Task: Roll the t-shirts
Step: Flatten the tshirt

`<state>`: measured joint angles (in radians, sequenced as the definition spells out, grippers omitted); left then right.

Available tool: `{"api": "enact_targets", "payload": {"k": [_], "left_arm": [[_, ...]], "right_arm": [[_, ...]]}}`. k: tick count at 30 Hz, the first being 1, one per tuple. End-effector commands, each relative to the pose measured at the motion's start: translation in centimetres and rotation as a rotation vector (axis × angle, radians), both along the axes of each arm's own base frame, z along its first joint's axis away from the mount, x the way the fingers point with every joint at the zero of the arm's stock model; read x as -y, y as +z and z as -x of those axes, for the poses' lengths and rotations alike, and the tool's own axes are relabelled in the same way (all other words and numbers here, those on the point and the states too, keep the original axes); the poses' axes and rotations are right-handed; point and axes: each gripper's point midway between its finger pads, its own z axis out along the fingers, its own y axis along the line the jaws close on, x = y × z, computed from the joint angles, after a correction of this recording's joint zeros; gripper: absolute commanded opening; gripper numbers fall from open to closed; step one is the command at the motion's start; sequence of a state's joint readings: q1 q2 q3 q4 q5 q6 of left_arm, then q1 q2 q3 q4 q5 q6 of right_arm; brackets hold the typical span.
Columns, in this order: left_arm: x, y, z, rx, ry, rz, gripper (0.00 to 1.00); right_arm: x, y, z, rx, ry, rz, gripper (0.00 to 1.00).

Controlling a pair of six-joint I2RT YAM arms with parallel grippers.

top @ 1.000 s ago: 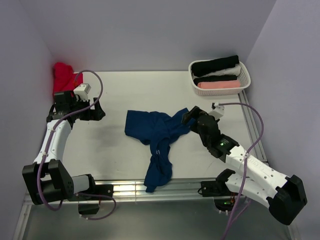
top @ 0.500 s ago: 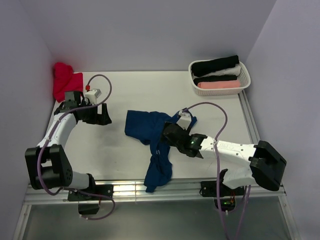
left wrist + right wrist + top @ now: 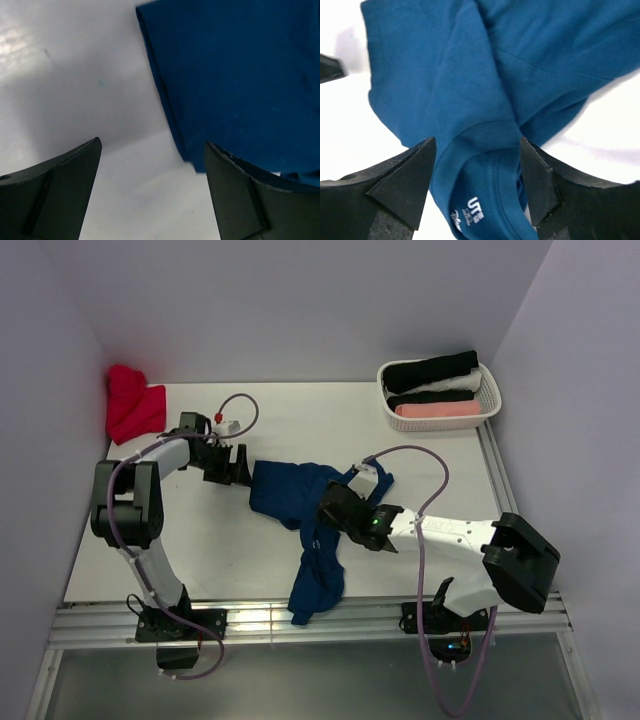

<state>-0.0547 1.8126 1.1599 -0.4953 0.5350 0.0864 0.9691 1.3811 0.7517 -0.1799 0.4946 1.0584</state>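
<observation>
Your crumpled navy blue cotton t-shirt (image 3: 298, 492) lies at the middle of the white table (image 3: 200, 540), with one long fold trailing down to the near edge. Your left gripper (image 3: 152, 142) sits low at the shirt's left edge with its jaws spread wide and nothing between them but bare tabletop and the corner of a hem; the right-hand finger shows against the blue cloth, though you cannot tell from the wrist view whether it touches. Your right gripper (image 3: 477, 144) hangs over the neck of the same shirt, also spread wide and gripping nothing, with the ribbed collar and its white printed neck label (image 3: 474, 205) framed between the two black fingers. A bunched red cloth shirt (image 3: 132, 405) rests in the far left corner against the wall. In the far right corner a white plastic mesh basket (image 3: 489, 392) holds four rolled shirts side by side: black (image 3: 432, 370), white (image 3: 458, 386), black and pink (image 3: 436, 409)
</observation>
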Motion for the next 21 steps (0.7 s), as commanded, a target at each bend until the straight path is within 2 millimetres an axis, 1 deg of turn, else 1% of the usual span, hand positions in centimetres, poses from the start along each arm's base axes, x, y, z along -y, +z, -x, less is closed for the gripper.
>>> {"api": "enact_targets", "payload": {"k": [1, 2, 4, 5, 7, 8, 9, 10, 11, 12, 13, 15, 16, 17, 18, 19, 20, 21], "left_arm": [[1.4, 0.7, -3.0, 0.039, 0.017, 0.052, 0.88], [1.9, -0.1, -3.0, 0.015, 0.011, 0.06, 0.88], [2.4, -0.1, -3.8, 0.018, 0.009, 0.071, 0.87], [2.8, -0.5, -4.3, 0.024, 0.001, 0.069, 0.87], [3.4, -0.9, -4.6, -0.004, 0.032, 0.079, 0.86], [3.9, -1.7, -4.6, -0.021, 0.025, 0.071, 0.85], [4.1, -1.6, -5.1, -0.019, 0.026, 0.07, 0.84], [4.5, -1.8, -5.2, -0.028, 0.022, 0.071, 0.82], [5.0, -2.5, -5.1, -0.047, 0.012, 0.071, 0.81], [5.2, -2.4, -5.6, -0.04, 0.015, 0.071, 0.79], [5.6, -2.6, -5.6, -0.046, 0.01, 0.071, 0.74], [6.3, -2.9, -5.8, -0.052, 0.001, 0.068, 0.7], [6.6, -3.0, -5.8, -0.054, -0.002, 0.069, 0.62], [6.9, -3.2, -5.8, -0.061, -0.007, 0.067, 0.56], [7.0, -3.1, -6.2, -0.054, -0.005, 0.067, 0.5], [7.0, -3.2, -6.2, -0.063, -0.002, 0.064, 0.39], [7.1, -3.2, -6.3, -0.064, -0.004, 0.064, 0.32], [7.2, -2.8, -6.7, -0.054, -0.003, 0.067, 0.25]], "right_arm": [[-0.9, 0.8, -1.0, 0.039, -0.026, -0.053, 0.72], [-1.0, 0.6, -1.1, 0.035, -0.028, -0.05, 0.71], [-1.1, 0.4, -1.2, 0.027, -0.027, -0.047, 0.67], [-0.9, 0.2, -1.4, 0.02, -0.033, -0.042, 0.66], [-0.7, -0.2, -1.4, 0.01, -0.038, -0.04, 0.62], [-0.7, -0.2, -1.4, 0.008, -0.038, -0.046, 0.61], [-0.6, -0.2, -1.6, 0.008, -0.044, -0.05, 0.6], [-0.4, -0.4, -1.5, 0.004, -0.044, -0.05, 0.58], [-0.3, -0.4, -1.5, 0.005, -0.049, -0.053, 0.57], [-0.1, -0.4, -1.5, 0.004, -0.055, -0.054, 0.53], [0.1, -0.5, -1.4, 0.003, -0.057, -0.052, 0.51], [0.2, -0.3, -1.5, 0.009, -0.063, -0.062, 0.47], [0.4, -0.3, -1.6, 0.007, -0.065, -0.063, 0.42], [0.5, -0.4, -1.5, 0.005, -0.067, -0.06, 0.39], [0.6, -0.3, -1.6, 0.006, -0.068, -0.062, 0.36], [0.7, -0.4, -1.6, 0.003, -0.071, -0.057, 0.3], [0.8, -0.4, -1.6, 0.005, -0.074, -0.057, 0.26], [0.9, -0.4, -1.7, 0.004, -0.076, -0.055, 0.23]]}}
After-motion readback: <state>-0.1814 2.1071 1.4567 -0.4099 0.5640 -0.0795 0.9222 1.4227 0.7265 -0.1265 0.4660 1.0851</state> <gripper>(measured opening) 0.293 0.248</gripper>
